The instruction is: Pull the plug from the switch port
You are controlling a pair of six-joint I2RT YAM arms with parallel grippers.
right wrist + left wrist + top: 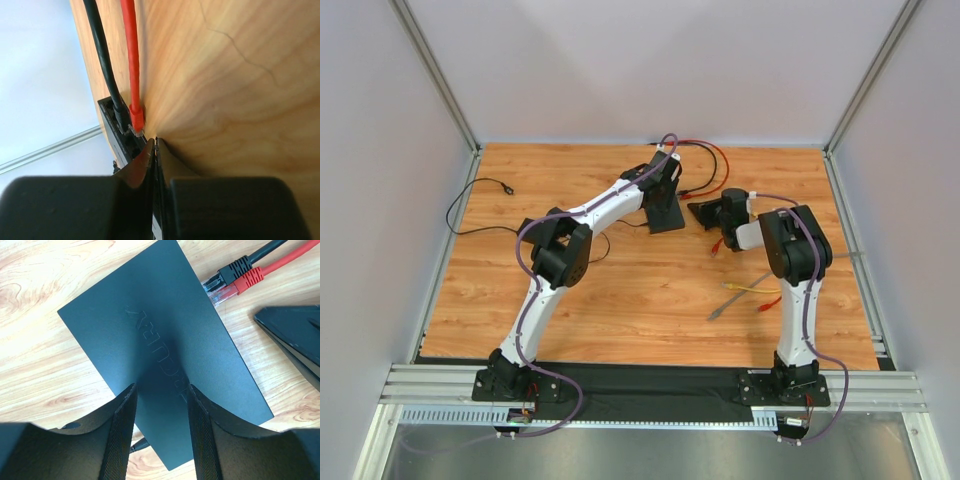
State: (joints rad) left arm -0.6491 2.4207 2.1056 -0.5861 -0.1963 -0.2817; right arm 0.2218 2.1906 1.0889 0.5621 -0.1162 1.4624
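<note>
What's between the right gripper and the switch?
Bare wooden table, in the left wrist view: the shut right gripper sits apart from the switch, with the red plug just beside the gap.

I see both arms standing just behind the silver aluminium rail [650,385], each on a squat black base [505,380]. The left white-shelled arm [600,205] and the right white-shelled arm [798,300] share glossy white link covers and bulky black joint housings. A dull purple cable [523,262] climbs each arm from the rail. My left black two-finger gripper [160,390] has curved fingers [125,435] faced with fine cross-hatched pads. The right black gripper [154,145] shows blocky matte fingers thinning to blade-like tips.
</note>
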